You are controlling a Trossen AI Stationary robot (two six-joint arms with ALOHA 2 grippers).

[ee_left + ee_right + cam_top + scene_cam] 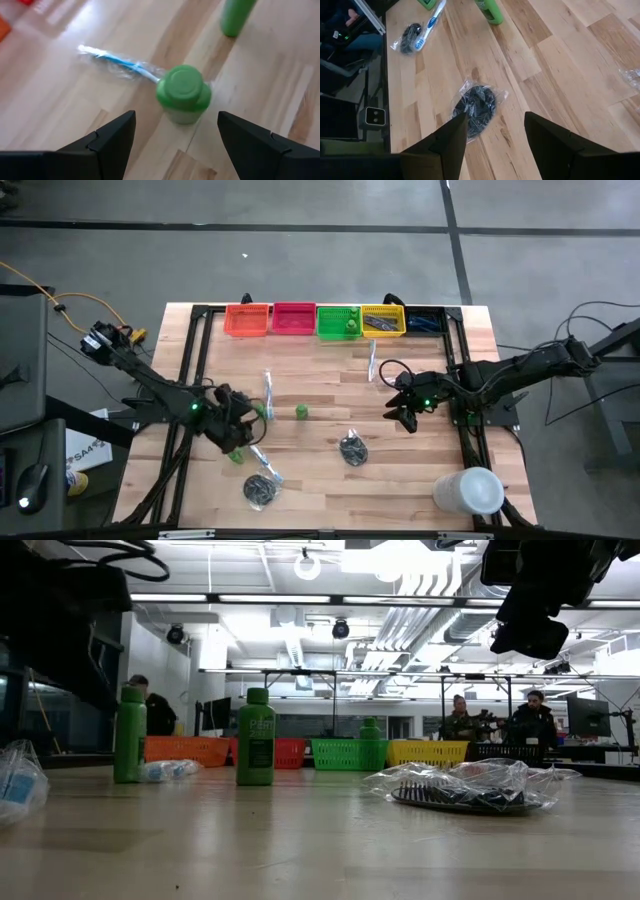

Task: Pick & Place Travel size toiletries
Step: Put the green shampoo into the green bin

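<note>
- Worktop (330, 380) of pale wood planks carries both arms, with 5 bins in a row along its far edge: orange bin (248, 320), pink bin (293, 319), green bin (339, 321), yellow bin (384, 320) and a dark blue bin (425, 321).
- Left gripper (175, 132) hangs over the worktop's left part, jaws apart and empty, straddling a stubby green bottle (183, 93) that stands upright just ahead of and between the 2 fingers (112, 140).
- Clear-wrapped toothbrush (117, 62) lies flat just beyond that bottle, one end reaching its base; whether they touch, I cannot tell.
- Second green bottle (236, 16) stands farther ahead of the left jaws, well apart from the first.
- Right gripper (495, 135) hovers over the worktop's right part, jaws apart, holding nothing.
- Dark round bundle (477, 107) in clear wrap lies on the wood below the right jaws, nearer one finger than the other.
- Farther ahead of the right jaws lie another dark bundle (410, 36) and a wrapped toothbrush (431, 20) just beside it.
- Wrapped toothbrush (372, 358) lies near the bins, beyond the right jaws.
- Large white cylinder (468, 490) rests at the near right corner.
- People sit in the room behind the bins in the low view.
</note>
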